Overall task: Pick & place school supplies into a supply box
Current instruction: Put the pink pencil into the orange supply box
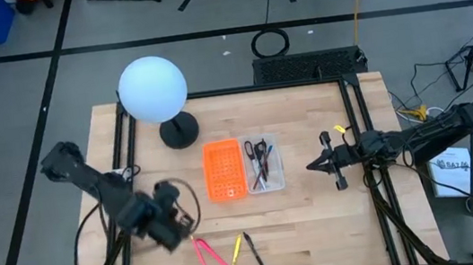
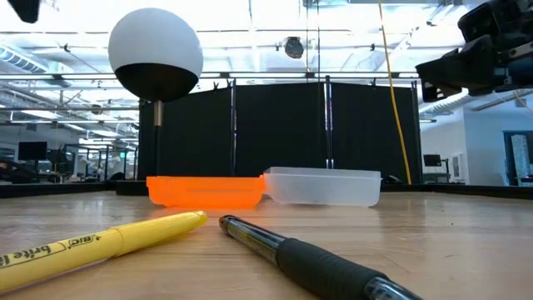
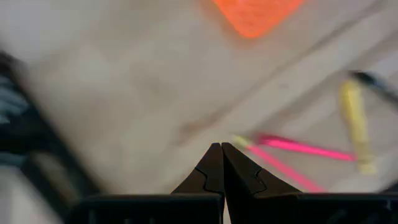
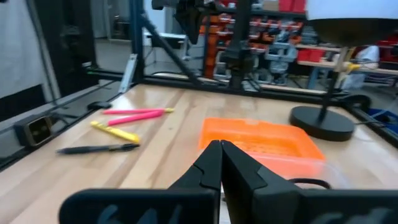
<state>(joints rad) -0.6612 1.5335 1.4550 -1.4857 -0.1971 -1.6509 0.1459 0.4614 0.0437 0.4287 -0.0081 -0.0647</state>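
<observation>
Two pink pens (image 1: 208, 254), a yellow one (image 1: 235, 255) and a dark pen (image 1: 254, 250) lie flat on the wooden table near its front edge. The clear supply box (image 1: 265, 163) stands at mid-table with black-handled scissors (image 1: 260, 152) and some pens inside. My left gripper (image 1: 185, 227) hangs shut above the table, pointing down, just left of the pink pens (image 3: 298, 149). My right gripper (image 1: 311, 166) is shut and level, right of the box, holding nothing.
An orange perforated tray (image 1: 223, 170) stands against the box's left side. A lamp with a white ball shade (image 1: 152, 88) and a round black base (image 1: 180, 132) stands at the far left. Bare wood lies between the trays and the loose pens.
</observation>
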